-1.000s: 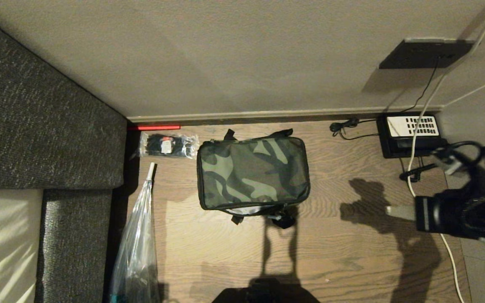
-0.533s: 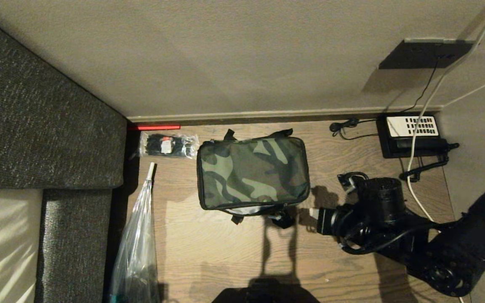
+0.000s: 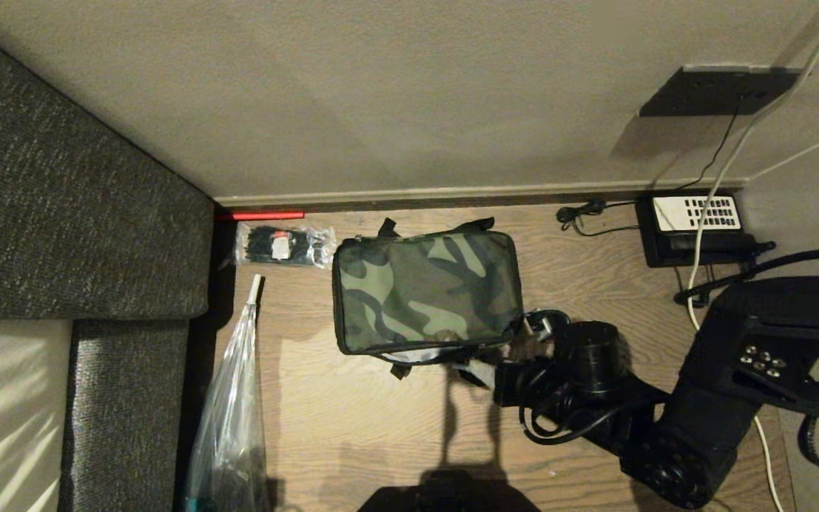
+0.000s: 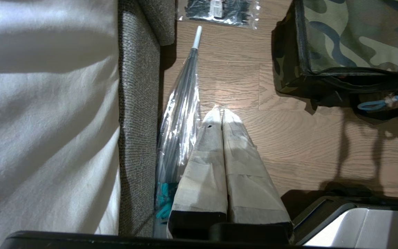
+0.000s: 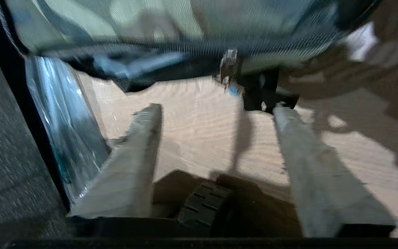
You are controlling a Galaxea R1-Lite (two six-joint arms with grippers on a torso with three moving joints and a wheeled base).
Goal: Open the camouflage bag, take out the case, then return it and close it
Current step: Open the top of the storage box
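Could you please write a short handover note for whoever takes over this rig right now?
Right gripper: open, empty, low over the floor at the camouflage bag's near right corner, by its light blue zipper clip.
Left gripper: shut, empty, parked above the floor beside the folded umbrella.
Bag: on the floor near the wall, looks partly open. The case is not visible.
Done: nothing visibly. Left: unzip, remove case, return it, close.

In the head view, open wooden floor (image 3: 360, 427) is seen in the lower centre, in front of the camouflage bag (image 3: 427, 291). To the left this room is closed by the clear plastic bag (image 3: 228, 419) and the grey sofa (image 3: 75, 213). The upper left gap is taken by the cable-tie packet (image 3: 283, 245). At the right, the telephone (image 3: 694, 227) and white cable (image 3: 701, 263) lie in the way. The right gripper (image 3: 484, 370), fingers spread, stands at the bag's lower right corner.
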